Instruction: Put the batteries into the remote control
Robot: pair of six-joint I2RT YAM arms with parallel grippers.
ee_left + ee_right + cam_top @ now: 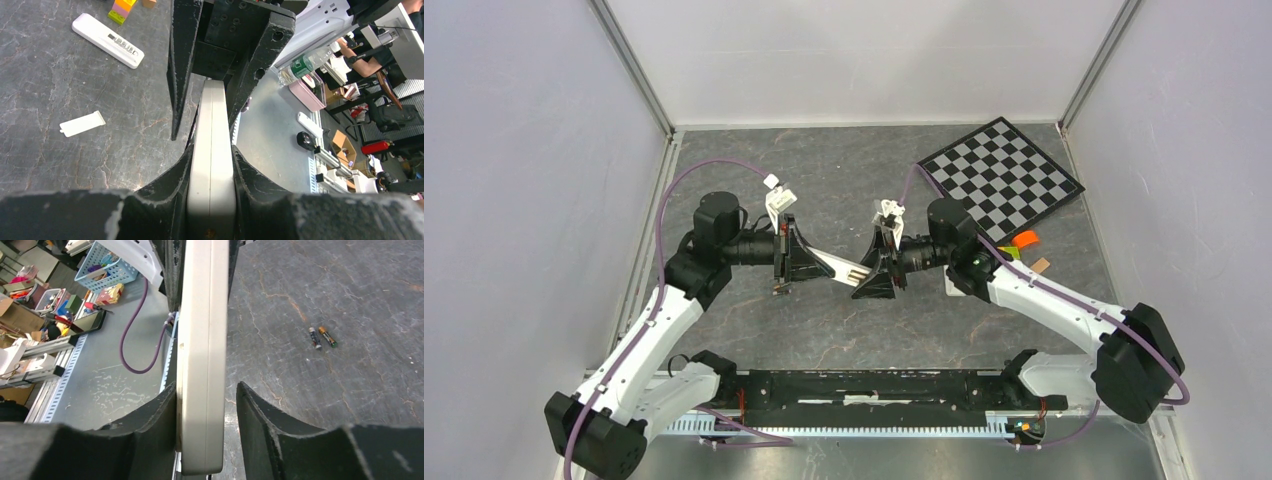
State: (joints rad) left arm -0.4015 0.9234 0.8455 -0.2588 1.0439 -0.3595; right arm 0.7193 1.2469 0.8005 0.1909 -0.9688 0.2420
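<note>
Here, left pincer (212, 155) pinches one remote (202, 340), right pincer (206, 387) spread around it; two batteries (315, 338) lie apart.

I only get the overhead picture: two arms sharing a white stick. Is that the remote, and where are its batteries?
Observer: Yes, that is the remote. The right wrist camera shows two batteries lying side by side on the table, not in it.
Visitor: Do both arms squeeze it?
Observer: In that same view one finger of the right end effector stands just clear of the remote.
Visitor: Is anything else lying loose?
Observer: The left wrist camera shows a small white cover flat on the table.
</note>
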